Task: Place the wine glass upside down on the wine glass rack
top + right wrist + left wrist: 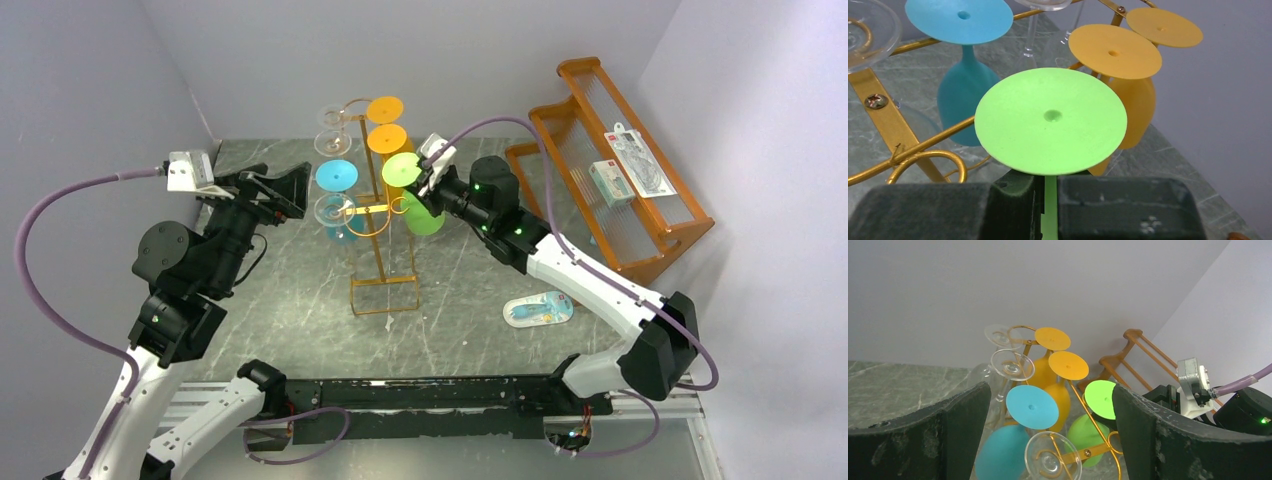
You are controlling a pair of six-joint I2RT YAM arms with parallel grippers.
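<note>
While right jaws are pinching the green glass (1050,120) and left jaws are gaping, its foot is risking bumping orange glasses (1115,52) just ahead.

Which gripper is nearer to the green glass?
Right. The right gripper is shut on the green glass by its stem; the left gripper stands open across the rack, apart.

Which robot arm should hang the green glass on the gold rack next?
Right. The right pincer is shut on the stem of the green glass, foot up, close beside the gold rack. The left pincer is open and empty.
</note>
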